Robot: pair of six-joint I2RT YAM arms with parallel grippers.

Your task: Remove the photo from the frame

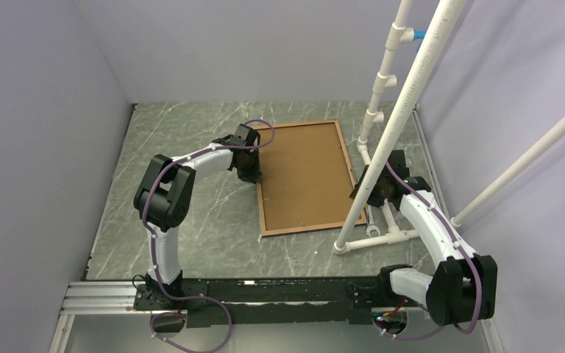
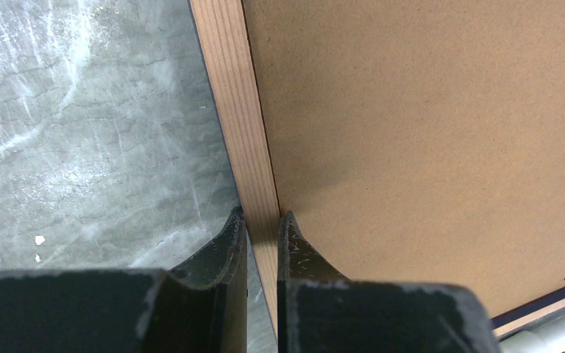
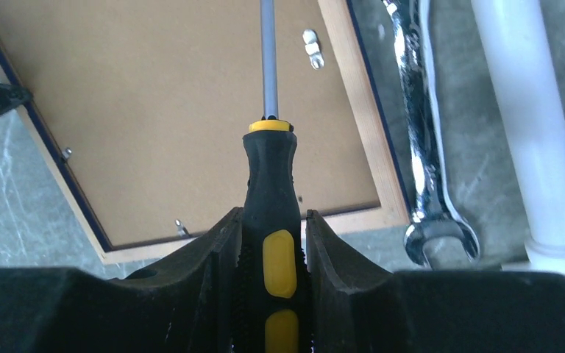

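The left gripper (image 2: 262,224), nearly closed, seems to pinch the frame (image 2: 235,110) by its left rail; the right gripper (image 3: 272,220), jaws partly apart, clamps a screwdriver (image 3: 270,176).

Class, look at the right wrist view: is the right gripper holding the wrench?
No: the right gripper clamps a screwdriver, while the wrench lies beside the frame.

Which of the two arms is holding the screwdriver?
The right one: the right tool grips the black-and-yellow screwdriver by its handle, pointed over the frame. The left tool only pinches the frame's wooden edge.
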